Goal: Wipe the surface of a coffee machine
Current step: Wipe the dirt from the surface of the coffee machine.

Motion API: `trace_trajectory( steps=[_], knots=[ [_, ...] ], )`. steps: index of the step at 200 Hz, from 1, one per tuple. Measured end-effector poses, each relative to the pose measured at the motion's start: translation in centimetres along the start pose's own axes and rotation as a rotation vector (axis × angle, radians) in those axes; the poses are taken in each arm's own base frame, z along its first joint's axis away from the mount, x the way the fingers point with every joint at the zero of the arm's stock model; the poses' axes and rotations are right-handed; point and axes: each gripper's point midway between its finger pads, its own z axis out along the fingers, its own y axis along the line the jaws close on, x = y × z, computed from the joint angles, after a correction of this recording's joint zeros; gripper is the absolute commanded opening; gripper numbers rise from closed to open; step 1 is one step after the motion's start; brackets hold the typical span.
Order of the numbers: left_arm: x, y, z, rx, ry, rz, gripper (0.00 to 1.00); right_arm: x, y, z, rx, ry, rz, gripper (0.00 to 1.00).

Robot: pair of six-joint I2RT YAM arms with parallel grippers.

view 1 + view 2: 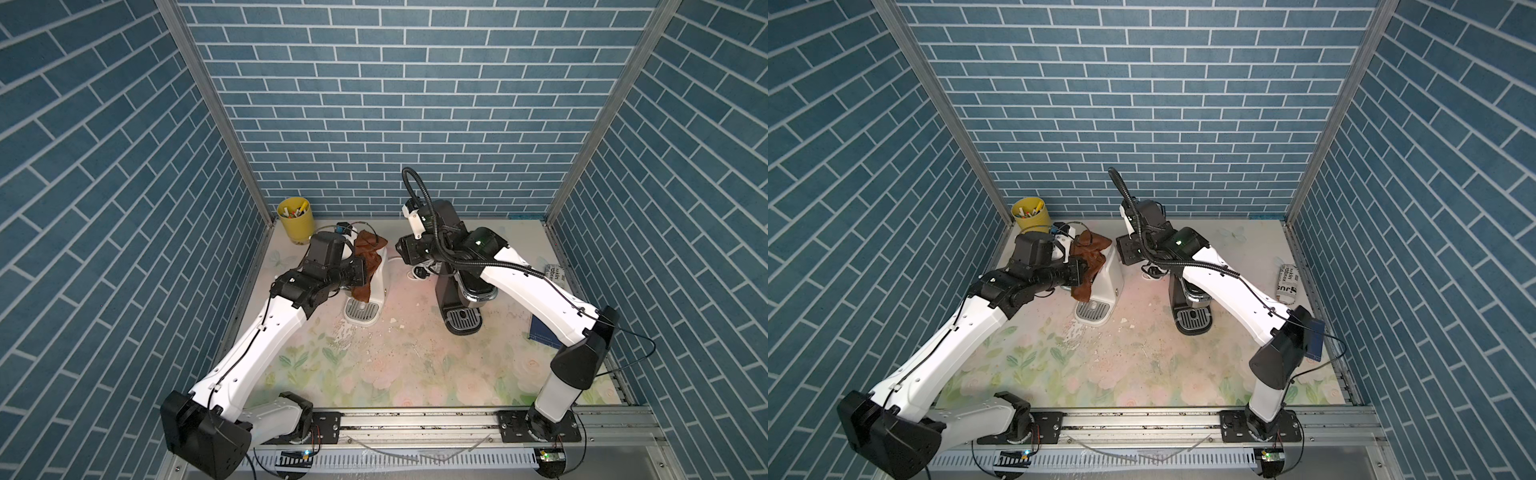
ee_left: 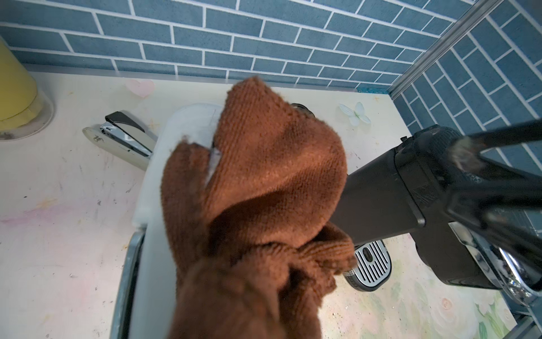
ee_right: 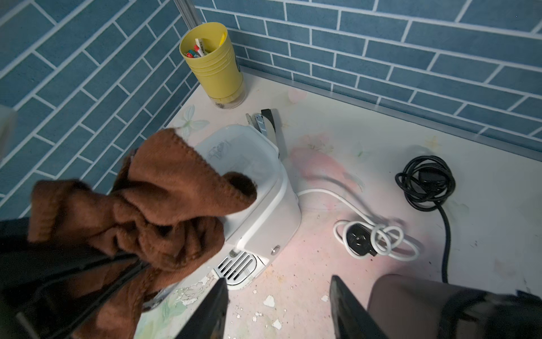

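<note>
Brown knitted cloth, bunched, sits clamped in the left gripper, draped over the glossy, round-cornered white coffee machine; right gripper hangs just beside, jaws apart, empty. Speckled tabletop in front lies open.

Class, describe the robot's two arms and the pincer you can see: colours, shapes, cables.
Both the left arm and right arm have white shells with black joints and thin black cables. A ribbed black hose loops over the right one. The right pincer has flat black fingers.
</note>
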Motion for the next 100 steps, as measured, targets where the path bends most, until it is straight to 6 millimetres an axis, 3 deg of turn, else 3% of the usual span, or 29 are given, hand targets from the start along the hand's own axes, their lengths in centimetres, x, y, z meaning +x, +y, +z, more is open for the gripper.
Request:
trace_trajectory(
  steps=[28,49,75,100],
  knots=[
    [2.1,1.4,-2.5,-0.040,-0.016,-0.009,0.00,-0.7,1.6,1.7,-0.036,0.011,-0.010,0.56],
    [2.8,1.8,-2.8,-0.042,-0.018,-0.028,0.00,-1.3,3.2,2.3,-0.064,0.008,-0.022,0.56],
    [2.3,1.6,-2.1,-0.037,-0.010,-0.043,0.00,-1.6,4.2,2.6,-0.079,0.005,-0.030,0.56],
    [0.3,1.0,-0.8,-0.035,-0.006,-0.043,0.00,-2.3,4.4,3.3,-0.070,-0.005,-0.031,0.57]
  ],
)
